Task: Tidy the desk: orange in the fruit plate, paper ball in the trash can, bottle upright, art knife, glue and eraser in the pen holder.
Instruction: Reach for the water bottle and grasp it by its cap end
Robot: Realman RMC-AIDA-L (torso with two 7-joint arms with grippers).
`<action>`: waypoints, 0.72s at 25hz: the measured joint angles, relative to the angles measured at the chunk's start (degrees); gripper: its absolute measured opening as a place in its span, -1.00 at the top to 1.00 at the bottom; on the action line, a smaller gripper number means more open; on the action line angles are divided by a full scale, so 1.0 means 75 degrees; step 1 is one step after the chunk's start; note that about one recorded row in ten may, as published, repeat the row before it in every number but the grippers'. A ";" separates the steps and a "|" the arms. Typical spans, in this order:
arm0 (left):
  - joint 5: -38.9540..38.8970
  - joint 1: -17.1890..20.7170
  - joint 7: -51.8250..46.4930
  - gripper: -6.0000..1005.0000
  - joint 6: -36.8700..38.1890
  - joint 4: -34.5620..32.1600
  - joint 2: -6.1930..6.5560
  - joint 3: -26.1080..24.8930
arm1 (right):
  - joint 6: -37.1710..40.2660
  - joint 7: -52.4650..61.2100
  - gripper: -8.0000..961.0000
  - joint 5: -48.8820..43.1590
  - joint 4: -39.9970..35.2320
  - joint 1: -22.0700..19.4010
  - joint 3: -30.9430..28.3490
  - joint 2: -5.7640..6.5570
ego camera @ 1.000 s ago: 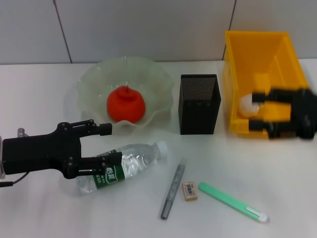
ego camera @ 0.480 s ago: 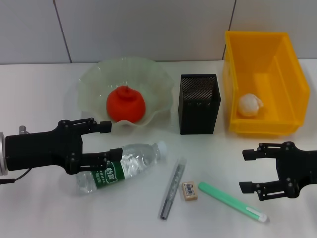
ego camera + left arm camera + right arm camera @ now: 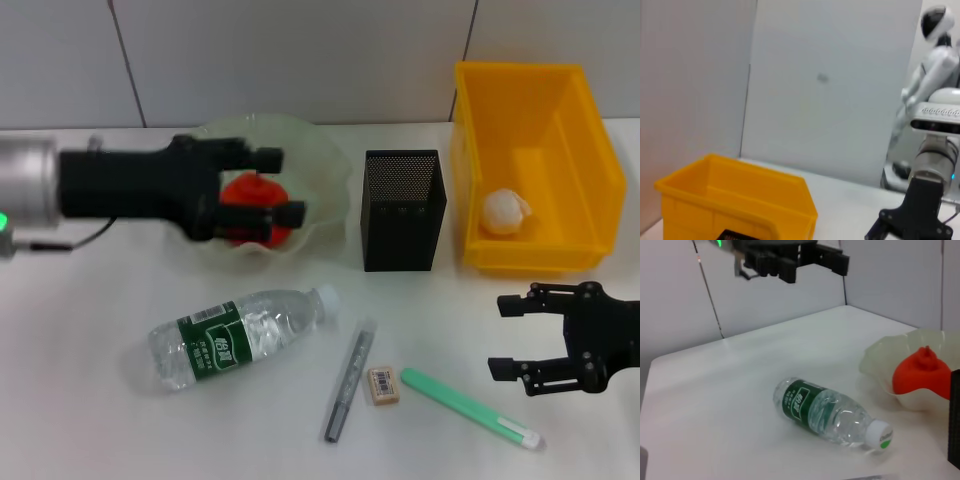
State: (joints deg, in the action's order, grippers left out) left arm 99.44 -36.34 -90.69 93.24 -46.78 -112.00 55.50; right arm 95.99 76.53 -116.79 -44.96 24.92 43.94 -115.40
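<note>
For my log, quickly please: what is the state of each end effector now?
Left end effector: open, holding nothing, raised in front of the fruit plate.
Right end effector: open, holding nothing, near the glue.

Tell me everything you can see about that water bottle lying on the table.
The bottle is clear, ribbed plastic with a dark green label around its middle and a white cap. It lies on its side on the white desk, cap pointing toward the black pen holder, with a gap between them. It looks empty or nearly so. Nothing grips it: the left gripper hangs above the fruit plate.
</note>
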 joint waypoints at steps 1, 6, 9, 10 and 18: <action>0.0401 -0.0234 -0.0379 -0.56 -0.0022 -0.0210 0.0004 -0.0011 | 0.0000 0.0000 -0.73 0.0000 0.0000 0.0000 0.0000 0.0000; 0.2505 -0.1235 -0.1748 -0.56 0.0072 -0.1095 -0.0249 0.0003 | -0.0128 0.0045 -0.73 -0.0005 -0.0043 -0.0005 -0.0001 0.0000; 0.3851 -0.1834 -0.2428 -0.56 0.0219 -0.1385 -0.0527 0.0046 | -0.0153 0.0070 -0.73 -0.0008 -0.0056 -0.0001 -0.0001 0.0009; 0.4345 -0.2072 -0.2615 -0.56 0.0258 -0.1405 -0.0671 0.0050 | -0.0161 0.0076 -0.73 -0.0008 -0.0065 0.0000 0.0000 0.0013; 0.5673 -0.2777 -0.3788 -0.56 -0.0718 -0.0874 -0.0909 0.1331 | -0.0278 0.0090 -0.73 -0.0022 -0.0110 0.0004 0.0001 0.0042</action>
State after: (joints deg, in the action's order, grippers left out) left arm 142.00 -57.17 -119.10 87.85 -53.33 -118.82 65.49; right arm 93.90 77.21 -116.96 -45.79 24.95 43.95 -115.08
